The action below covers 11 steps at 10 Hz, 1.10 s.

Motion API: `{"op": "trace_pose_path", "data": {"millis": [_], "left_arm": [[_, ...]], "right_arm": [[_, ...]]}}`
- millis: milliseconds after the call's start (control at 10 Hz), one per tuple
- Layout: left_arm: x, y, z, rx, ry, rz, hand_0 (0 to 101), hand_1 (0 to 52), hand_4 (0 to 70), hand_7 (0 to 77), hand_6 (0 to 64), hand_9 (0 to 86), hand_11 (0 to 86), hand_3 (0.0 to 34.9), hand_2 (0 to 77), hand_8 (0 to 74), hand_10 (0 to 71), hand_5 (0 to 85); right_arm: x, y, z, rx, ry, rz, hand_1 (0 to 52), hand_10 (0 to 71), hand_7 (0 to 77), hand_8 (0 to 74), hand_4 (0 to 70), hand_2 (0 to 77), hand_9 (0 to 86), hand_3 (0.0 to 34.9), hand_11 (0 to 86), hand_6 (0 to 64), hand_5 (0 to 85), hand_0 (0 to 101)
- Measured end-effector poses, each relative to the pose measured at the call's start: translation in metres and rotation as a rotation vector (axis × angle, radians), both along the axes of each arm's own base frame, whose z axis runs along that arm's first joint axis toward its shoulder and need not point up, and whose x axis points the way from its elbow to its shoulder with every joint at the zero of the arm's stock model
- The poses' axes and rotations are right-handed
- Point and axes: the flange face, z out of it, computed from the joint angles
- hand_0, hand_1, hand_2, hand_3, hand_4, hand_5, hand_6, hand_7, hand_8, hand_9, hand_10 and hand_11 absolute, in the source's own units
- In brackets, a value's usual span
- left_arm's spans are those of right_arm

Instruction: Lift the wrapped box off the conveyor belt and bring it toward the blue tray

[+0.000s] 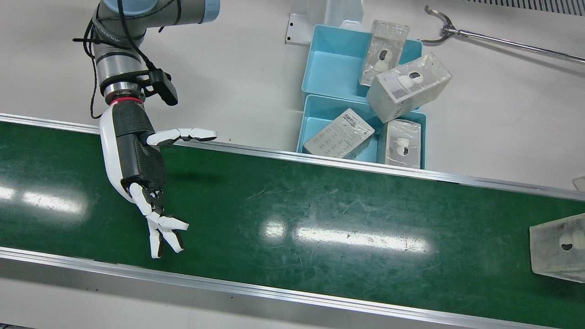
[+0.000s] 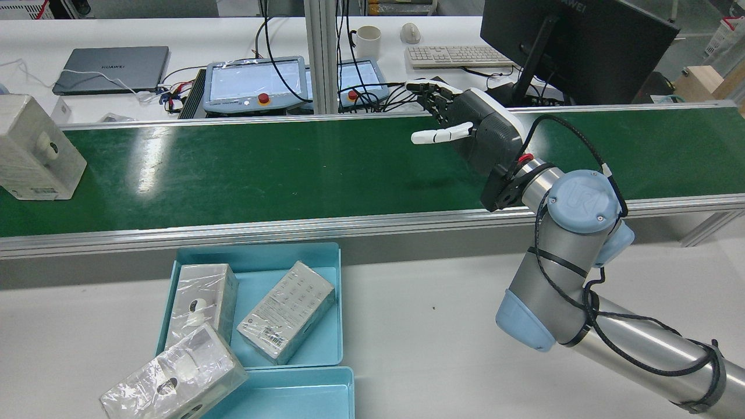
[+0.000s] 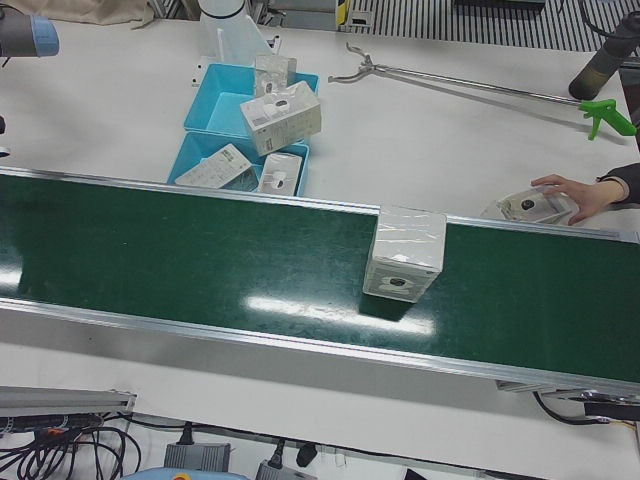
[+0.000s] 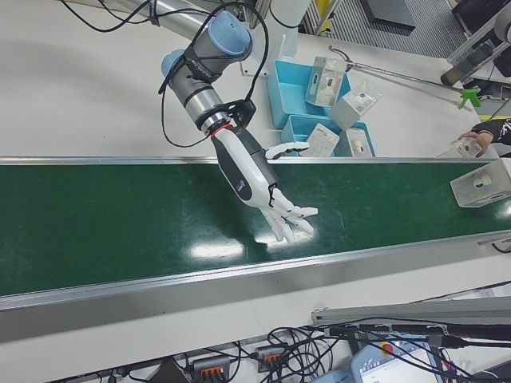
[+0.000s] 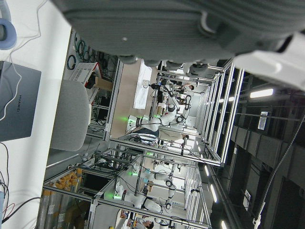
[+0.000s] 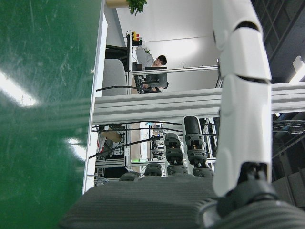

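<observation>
The right hand hangs over the green belt with its fingers spread wide and nothing in it; the box sits on the belt, far from that hand, at the end where the robot's left arm works; the blue tray lies on the white surface just beside the belt's robot-side edge, with other boxes in it; the left hand's fingers are out of sight, so I cannot tell how it is set.

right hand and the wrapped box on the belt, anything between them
Nothing: in the front view only bare green belt lies between the right hand and the wrapped box.
</observation>
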Motion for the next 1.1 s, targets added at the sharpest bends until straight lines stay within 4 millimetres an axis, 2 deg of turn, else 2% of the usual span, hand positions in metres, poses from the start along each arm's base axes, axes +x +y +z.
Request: {"op": "trace_pose_path", "data": {"millis": [100,200,500,800,1100], "left_arm": [[0.000,0.000,0.000,0.000,0.000,0.000,0,0.0,0.0,0.5,0.5,0.0,0.5,0.0,0.5,0.5,0.5,1.1],[0.000,0.000,0.000,0.000,0.000,0.000,0,0.0,0.0,0.5,0.5,0.0,0.5,0.0,1.1,0.5,0.5,1.1],[0.000,0.000,0.000,0.000,0.000,0.000,0,0.0,0.0,0.5,0.5,0.5,0.5,0.0,1.1,0.5,0.5,1.1],[0.000,0.000,0.000,0.000,0.000,0.000,0,0.0,0.0,0.5,0.5,0.5,0.5,0.0,0.5,0.5,0.5,1.1],[0.000,0.000,0.000,0.000,0.000,0.000,0,0.0,0.0,0.5,0.5,0.5,0.5,0.0,1.1,0.5,0.5,1.1]], "right_arm": [[0.000,0.003,-0.002,-0.006,0.008,0.004,16.4,0.0,4.4,0.0,8.7,14.2,2.7,0.0,0.5,4.4,24.5,48],[-0.001,0.006,-0.004,-0.009,0.010,0.004,16.4,0.0,3.8,0.0,9.3,13.1,2.7,0.0,0.5,1.6,23.5,48],[-0.006,0.010,-0.007,-0.007,0.007,-0.004,15.3,0.0,4.4,0.0,9.3,11.4,2.7,0.0,0.5,3.3,21.8,48],[-0.020,0.013,-0.011,0.027,-0.019,-0.020,13.1,0.0,3.8,1.6,9.3,9.8,3.8,0.0,0.5,3.8,21.3,47],[-0.028,0.012,-0.007,0.038,-0.029,-0.028,13.1,0.0,3.8,1.6,10.4,9.8,3.8,0.0,0.5,4.4,21.3,47]]}}
